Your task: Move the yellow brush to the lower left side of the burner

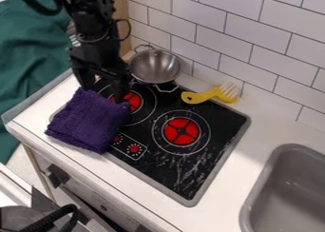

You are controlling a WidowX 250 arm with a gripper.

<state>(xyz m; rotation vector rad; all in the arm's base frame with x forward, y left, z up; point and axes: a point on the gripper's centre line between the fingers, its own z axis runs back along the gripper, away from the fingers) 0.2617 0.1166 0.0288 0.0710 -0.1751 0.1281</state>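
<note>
The black gripper [103,89] hangs over the upper edge of the purple cloth, at the left of the stove, with its fingers spread open. The yellow brush [202,96] lies at the stove's back edge, well to the right of the gripper, its white bristles pointing right toward the tiled wall. A burner [182,131] with a red centre is in the middle right of the black stovetop. Another red-centred burner [132,101] is to its upper left, partly hidden by the cloth and gripper.
The purple cloth [90,121] covers the stove's left corner and some counter. A metal pot [155,66] with two handles stands at the back, right of the arm. A grey sink [289,188] is at the lower right, and a tiled wall [254,41] rises behind.
</note>
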